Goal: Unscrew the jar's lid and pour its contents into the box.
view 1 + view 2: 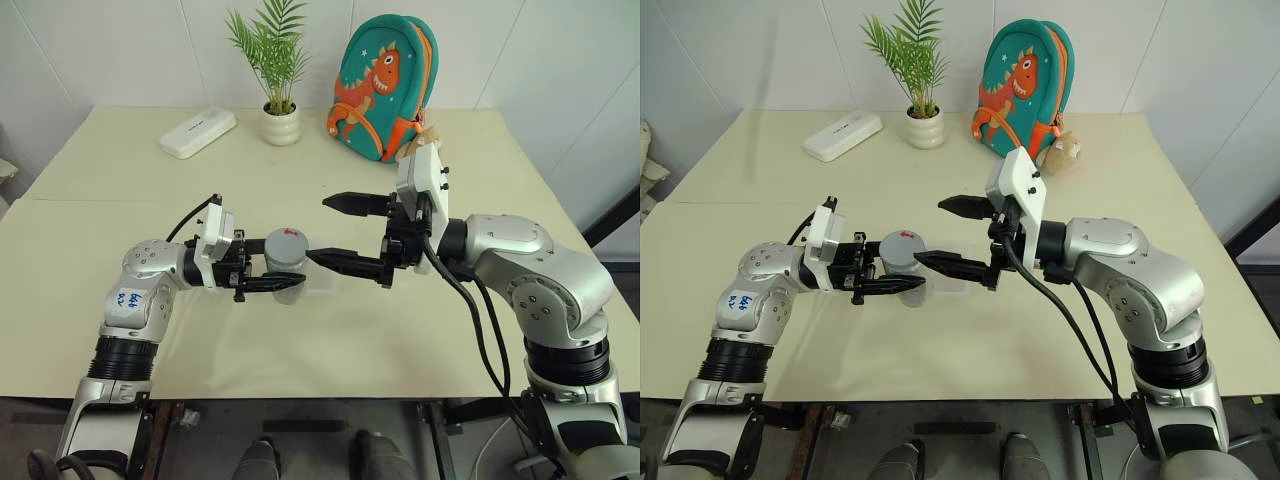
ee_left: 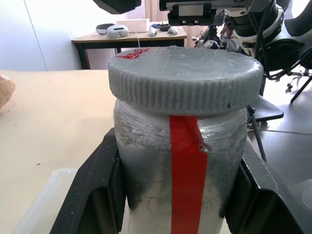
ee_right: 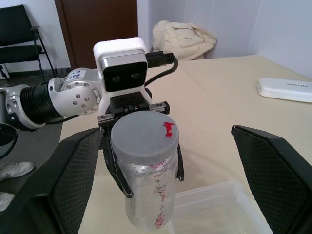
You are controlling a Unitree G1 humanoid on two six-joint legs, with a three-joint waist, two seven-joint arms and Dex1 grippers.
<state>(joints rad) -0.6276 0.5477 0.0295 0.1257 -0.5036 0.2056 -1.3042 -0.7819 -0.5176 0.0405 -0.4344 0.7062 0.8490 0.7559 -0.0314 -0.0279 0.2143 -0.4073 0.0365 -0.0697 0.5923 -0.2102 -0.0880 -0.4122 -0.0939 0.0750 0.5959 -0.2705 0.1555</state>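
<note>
Left gripper (image 1: 262, 282) clamps the jar (image 1: 284, 266) upright above the box (image 3: 219, 207), steadying it; right gripper (image 1: 345, 234), fingers apart, faces the lid (image 2: 183, 78).

The jar (image 2: 178, 161) is clear plastic, scuffed and cloudy, with a strip of glossy red tape down its side. The lid (image 2: 183, 80) is matt grey plastic — ribbed around the edge, finely scratched on top. The box (image 3: 219, 209) is smooth translucent plastic. The left pincer (image 1: 262, 283) has matt black fingers; the right pincer (image 1: 335, 232) has pads (image 3: 278, 170) with a fine cross-hatched grip texture. The surface (image 1: 330, 340) is a matt, pale cream sheet — smooth, faintly speckled.
</note>
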